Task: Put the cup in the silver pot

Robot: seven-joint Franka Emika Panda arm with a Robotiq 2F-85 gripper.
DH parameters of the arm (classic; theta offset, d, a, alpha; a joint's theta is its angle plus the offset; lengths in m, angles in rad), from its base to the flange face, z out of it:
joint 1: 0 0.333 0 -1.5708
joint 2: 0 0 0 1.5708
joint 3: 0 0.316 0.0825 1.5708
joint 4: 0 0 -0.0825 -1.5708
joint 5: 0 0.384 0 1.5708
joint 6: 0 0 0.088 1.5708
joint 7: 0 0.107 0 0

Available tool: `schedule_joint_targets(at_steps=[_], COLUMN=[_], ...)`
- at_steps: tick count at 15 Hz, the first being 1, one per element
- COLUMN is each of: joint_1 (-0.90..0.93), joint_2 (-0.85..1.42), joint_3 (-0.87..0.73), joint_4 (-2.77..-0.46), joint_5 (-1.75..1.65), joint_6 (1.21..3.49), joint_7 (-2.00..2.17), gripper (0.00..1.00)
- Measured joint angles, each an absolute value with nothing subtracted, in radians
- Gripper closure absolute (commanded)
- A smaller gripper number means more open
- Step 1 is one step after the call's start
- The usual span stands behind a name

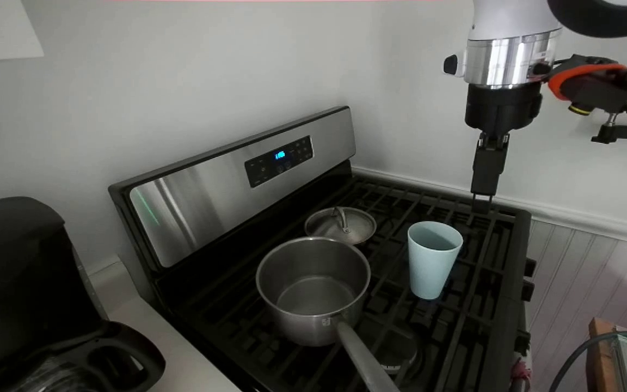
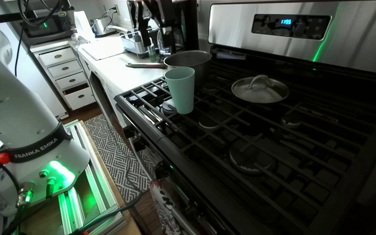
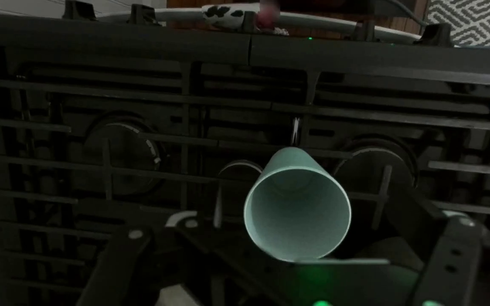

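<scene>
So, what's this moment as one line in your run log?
gripper: open, empty, above stove | cup: upright on stove | pot: empty, uncovered | lid: on stove | task: cup not yet in pot

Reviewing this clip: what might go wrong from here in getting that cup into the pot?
The tapered cup stands narrow end down on the grate, so a nudge from the fingers could tip it. Carried too low, the cup might strike the upright wall of the silver pot, perhaps shoving the pot.
</scene>
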State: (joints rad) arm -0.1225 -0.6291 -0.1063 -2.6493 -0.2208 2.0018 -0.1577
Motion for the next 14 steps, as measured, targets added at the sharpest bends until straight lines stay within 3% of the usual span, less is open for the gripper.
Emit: schedule_joint_targets(at_steps=[14], joint_1=[-0.085], joint_2=[-0.352], joint_3=[-0.056], joint_4=[-2.584], joint_5=[-0.189], joint_6=[2.157], joint_7=[-0.078], gripper=[0.00])
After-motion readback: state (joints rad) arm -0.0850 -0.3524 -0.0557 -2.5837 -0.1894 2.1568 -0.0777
